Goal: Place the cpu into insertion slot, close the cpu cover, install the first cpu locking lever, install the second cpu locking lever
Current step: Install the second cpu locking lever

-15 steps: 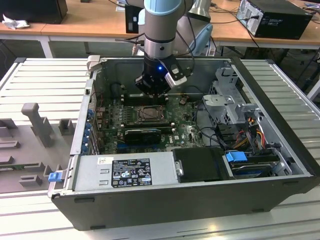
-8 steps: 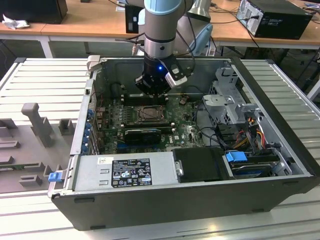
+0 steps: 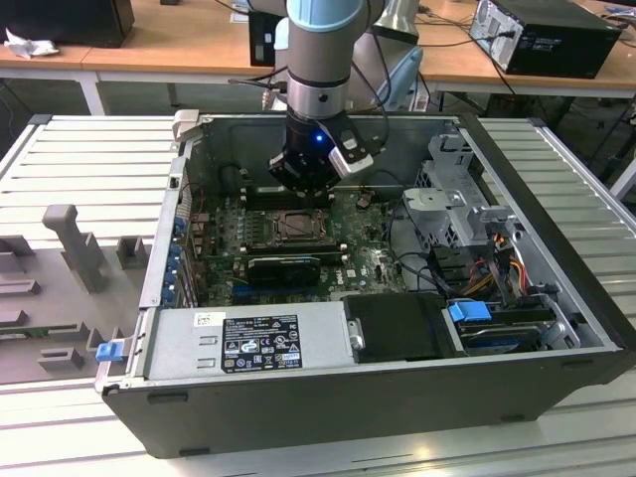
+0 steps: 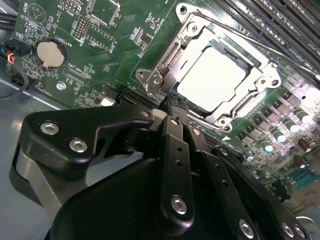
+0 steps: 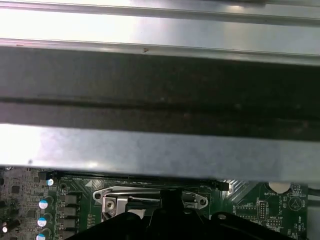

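Pincer [image 4: 172, 107] pinched shut, empty, at the cover [image 4: 212, 70] edge; cpu [image 4: 212, 80] seated, so levers need pushing down.

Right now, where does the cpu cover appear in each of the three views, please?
Exterior view: the cpu cover lies mid-board inside the case, just below the arm.
Second wrist view: it is the silvery frame around the pale cpu, just beyond the pincer.
First wrist view: it is a silvery strip beside the case wall.
Shared landmark: the green circuit board.
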Action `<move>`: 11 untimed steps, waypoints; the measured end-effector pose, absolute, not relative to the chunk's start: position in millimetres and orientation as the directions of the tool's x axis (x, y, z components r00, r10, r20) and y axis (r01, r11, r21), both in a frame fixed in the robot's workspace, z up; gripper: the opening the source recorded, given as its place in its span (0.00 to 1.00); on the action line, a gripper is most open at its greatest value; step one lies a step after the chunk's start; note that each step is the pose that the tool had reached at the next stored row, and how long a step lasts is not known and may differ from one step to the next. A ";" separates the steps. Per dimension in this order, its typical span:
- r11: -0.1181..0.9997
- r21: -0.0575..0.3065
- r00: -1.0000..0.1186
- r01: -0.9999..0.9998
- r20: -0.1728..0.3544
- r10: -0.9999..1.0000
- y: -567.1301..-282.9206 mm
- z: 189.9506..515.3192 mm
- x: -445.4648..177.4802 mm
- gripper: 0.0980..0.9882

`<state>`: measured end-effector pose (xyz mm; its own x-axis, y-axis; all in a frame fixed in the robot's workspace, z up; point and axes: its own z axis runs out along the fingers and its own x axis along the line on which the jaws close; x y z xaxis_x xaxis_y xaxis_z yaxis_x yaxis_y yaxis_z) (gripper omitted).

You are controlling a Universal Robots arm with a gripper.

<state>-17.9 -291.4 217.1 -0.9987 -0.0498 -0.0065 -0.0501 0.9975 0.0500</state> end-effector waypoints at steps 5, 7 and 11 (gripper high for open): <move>0.997 0.050 -0.999 -0.050 -0.007 -0.050 -291.5 226.7 -17.8 0.01; 0.997 0.050 -0.999 -0.051 -0.007 -0.050 -292.2 227.0 -17.7 0.01; 0.998 0.049 -0.999 -0.050 -0.006 -0.050 -297.0 226.5 -17.8 0.01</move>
<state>-17.8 -297.0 226.5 -0.9987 -0.0499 -0.0065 -0.0502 0.9975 0.0493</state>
